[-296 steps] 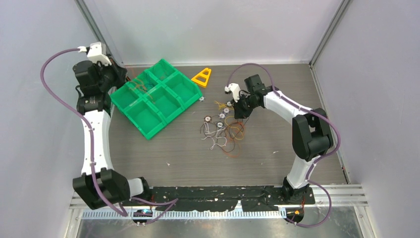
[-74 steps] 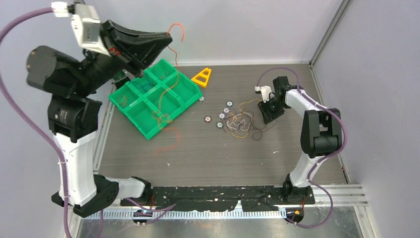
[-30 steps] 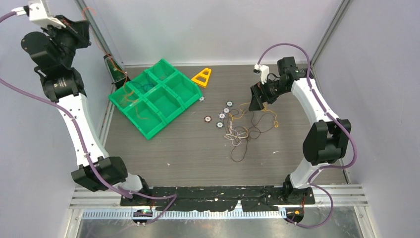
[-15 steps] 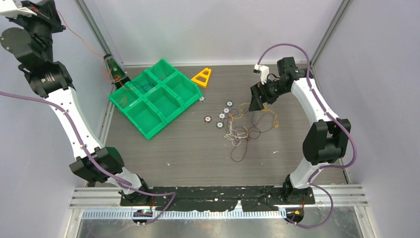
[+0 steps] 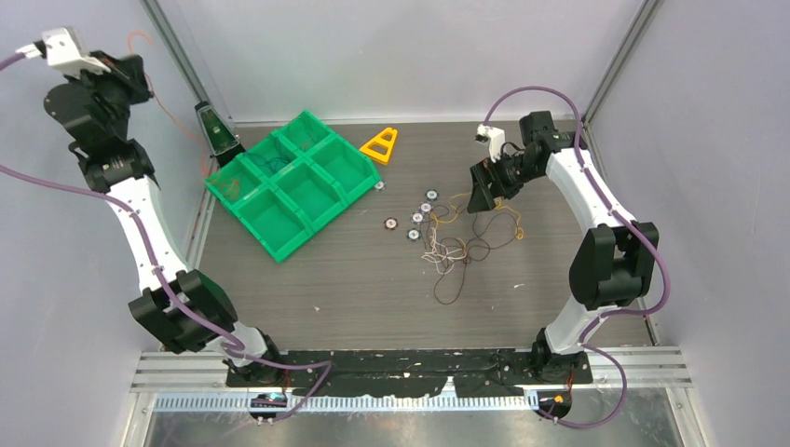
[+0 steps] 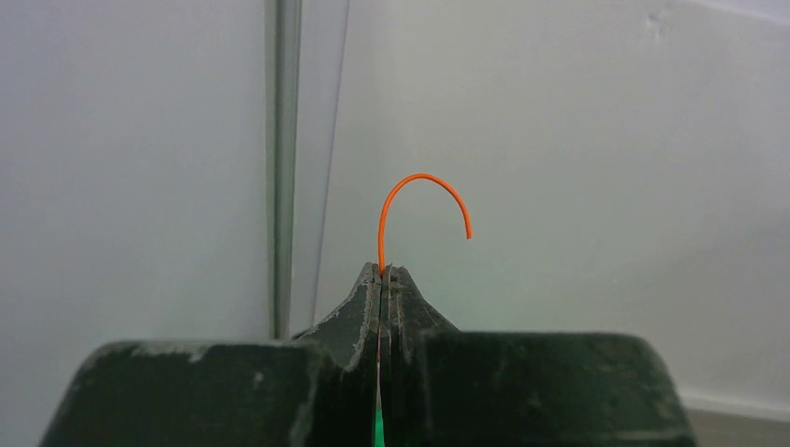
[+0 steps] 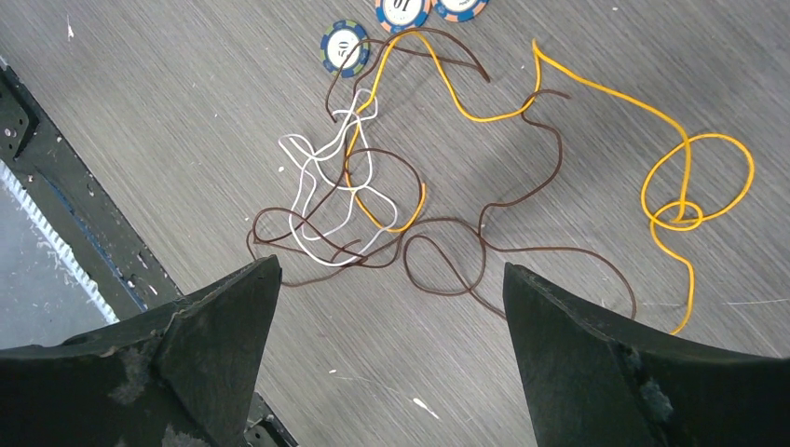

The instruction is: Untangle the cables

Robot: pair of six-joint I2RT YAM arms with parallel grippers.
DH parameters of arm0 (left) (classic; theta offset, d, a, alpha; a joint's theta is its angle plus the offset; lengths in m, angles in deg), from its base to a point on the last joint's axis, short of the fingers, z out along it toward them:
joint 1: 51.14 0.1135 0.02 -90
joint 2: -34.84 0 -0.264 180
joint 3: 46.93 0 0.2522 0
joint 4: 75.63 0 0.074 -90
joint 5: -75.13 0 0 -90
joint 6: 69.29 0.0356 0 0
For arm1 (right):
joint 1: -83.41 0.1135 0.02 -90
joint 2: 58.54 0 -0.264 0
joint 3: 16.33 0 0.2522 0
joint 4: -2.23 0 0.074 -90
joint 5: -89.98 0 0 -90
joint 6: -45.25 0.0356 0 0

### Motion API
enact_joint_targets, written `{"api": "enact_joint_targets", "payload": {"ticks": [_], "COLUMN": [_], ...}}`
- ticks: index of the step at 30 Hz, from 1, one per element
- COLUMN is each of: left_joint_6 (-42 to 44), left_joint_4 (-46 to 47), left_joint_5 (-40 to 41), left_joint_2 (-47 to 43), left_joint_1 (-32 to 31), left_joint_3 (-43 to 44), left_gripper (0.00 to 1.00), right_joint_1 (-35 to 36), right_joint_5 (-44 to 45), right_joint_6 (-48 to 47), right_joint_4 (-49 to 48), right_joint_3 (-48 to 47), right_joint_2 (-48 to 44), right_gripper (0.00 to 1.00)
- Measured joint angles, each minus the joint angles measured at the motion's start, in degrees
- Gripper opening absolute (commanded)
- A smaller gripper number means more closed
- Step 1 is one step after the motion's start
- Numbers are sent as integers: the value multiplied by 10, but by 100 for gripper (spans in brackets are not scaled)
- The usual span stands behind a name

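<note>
There are two robot arms (image 5: 144, 233), one green bin (image 5: 247, 220) of six compartments, one yellow triangle (image 5: 376, 155) and six poker chips (image 5: 411, 235). One orange cable (image 6: 424, 174) is apart from the rest; the tangled cables (image 5: 455, 250) show three colours, brown, white and yellow, with the strands per colour too knotted to count. More thin wires (image 5: 270, 162) lie in the bin, too small to count.
</note>
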State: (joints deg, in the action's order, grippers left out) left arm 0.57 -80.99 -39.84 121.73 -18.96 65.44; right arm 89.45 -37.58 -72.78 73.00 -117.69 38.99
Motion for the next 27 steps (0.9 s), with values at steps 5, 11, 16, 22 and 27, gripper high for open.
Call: {"api": "enact_joint_targets", "payload": {"ticks": [5,11,16,22,27], "left_joint_6": [-2,-17,-5,35,88], "left_joint_4": [-2,-6,-20,-58,-84], "left_joint_5": [-43,-87,-95,-55,-16], "left_joint_2": [-14,-27,-54,-34,6], "left_joint_1": [1,1,1,0,-8], "left_joint_3": [-85,-112,-191,-266,-272], "left_gripper": [0,0,0,0,0], "right_joint_1": [0,0,0,0,0], "right_joint_5": [0,0,0,0,4], "right_joint_6": [0,0,0,-1,-4], "right_joint_4": [0,-2,-3,-2,0], "right_joint_3": [13,14,14,23,24], "right_joint_2": [0,0,0,0,0], "right_gripper": [95,95,95,95,95]}}
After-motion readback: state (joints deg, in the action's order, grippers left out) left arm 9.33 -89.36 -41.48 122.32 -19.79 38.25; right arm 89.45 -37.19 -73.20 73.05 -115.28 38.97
